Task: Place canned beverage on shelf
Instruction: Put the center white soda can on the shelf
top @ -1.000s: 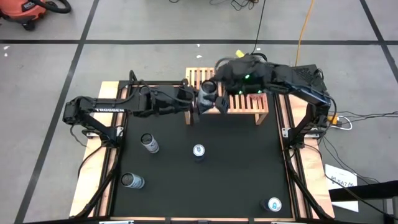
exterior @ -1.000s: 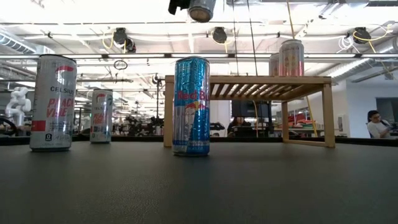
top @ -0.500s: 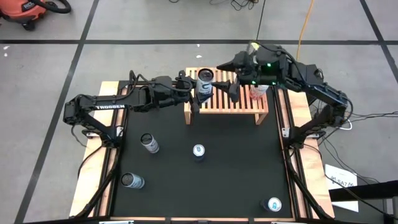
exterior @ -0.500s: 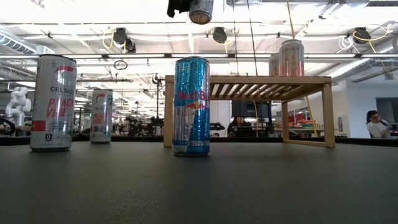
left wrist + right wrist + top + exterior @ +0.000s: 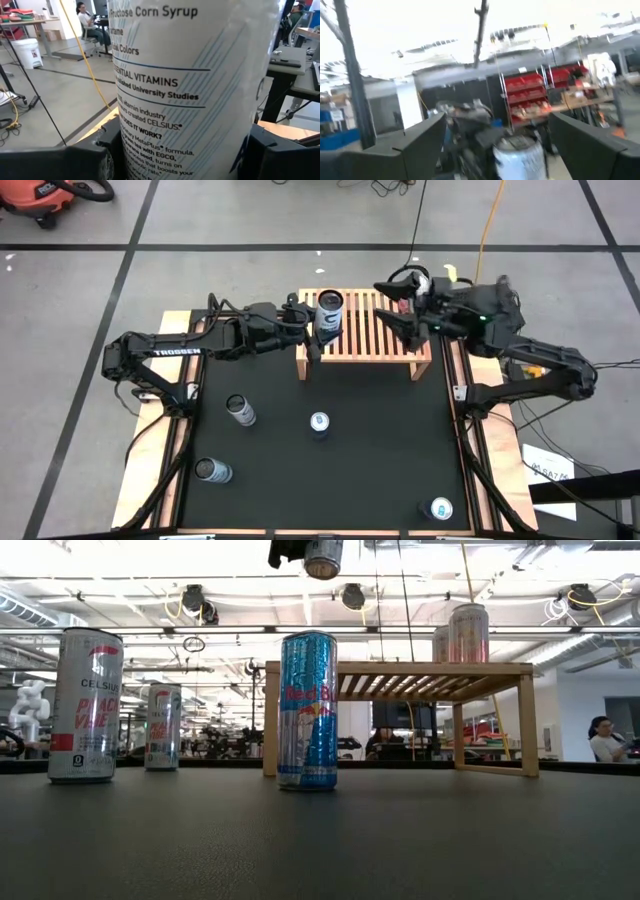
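My left gripper is shut on a white and blue canned beverage, held high above the left end of the shelf. In the low view the can hangs at the top, well above the shelf's slats. My right gripper stands open over the shelf's right part, pointing at the can from a gap away. Its wrist view shows the can between its spread fingers, apart from them. Two cans stand on their bases on the shelf's right end. My left gripper pinches the can's side wall between its two fingers, low on the can's body. The fingers come level from the table's left side. The can stands upright in the hold, lifted clear above the shelf's left end.
Several cans stand on the black mat: one at the left, a blue one in the middle, one near the front left, one at the front right. In the low view the blue can stands before the shelf's left leg.
My right gripper has drawn back from the can toward the table's right edge and tipped upward. My left gripper has carried the can a little toward the far edge, still above the shelf's left end; the can stays upright.
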`<control>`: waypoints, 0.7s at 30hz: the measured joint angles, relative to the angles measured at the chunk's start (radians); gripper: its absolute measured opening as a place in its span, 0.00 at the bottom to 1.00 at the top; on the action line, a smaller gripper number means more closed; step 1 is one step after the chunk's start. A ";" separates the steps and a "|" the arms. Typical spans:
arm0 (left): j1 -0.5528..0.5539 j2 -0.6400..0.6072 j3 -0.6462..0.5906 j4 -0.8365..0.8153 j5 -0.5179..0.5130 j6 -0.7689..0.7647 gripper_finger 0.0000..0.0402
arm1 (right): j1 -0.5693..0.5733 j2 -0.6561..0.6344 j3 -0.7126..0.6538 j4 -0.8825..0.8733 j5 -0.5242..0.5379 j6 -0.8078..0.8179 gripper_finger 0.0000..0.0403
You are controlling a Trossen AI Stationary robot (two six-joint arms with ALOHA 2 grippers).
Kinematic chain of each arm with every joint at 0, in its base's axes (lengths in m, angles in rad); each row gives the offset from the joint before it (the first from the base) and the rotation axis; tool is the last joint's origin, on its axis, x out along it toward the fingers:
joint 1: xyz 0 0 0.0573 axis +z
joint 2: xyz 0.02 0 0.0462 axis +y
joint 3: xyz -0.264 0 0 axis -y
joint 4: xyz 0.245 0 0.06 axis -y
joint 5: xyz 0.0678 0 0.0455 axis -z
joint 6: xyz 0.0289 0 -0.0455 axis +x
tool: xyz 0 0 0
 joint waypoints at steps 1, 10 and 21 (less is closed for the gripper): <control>0.000 0.000 0.000 0.000 -0.001 0.000 0.59 | -0.001 0.011 0.002 -0.028 -0.001 -0.008 0.84; -0.001 0.030 -0.001 0.015 -0.002 0.000 0.59 | -0.001 0.141 0.098 -0.157 -0.079 -0.104 0.84; -0.001 0.048 -0.001 0.011 0.018 -0.024 0.59 | -0.028 0.235 0.160 -0.242 -0.083 -0.134 0.84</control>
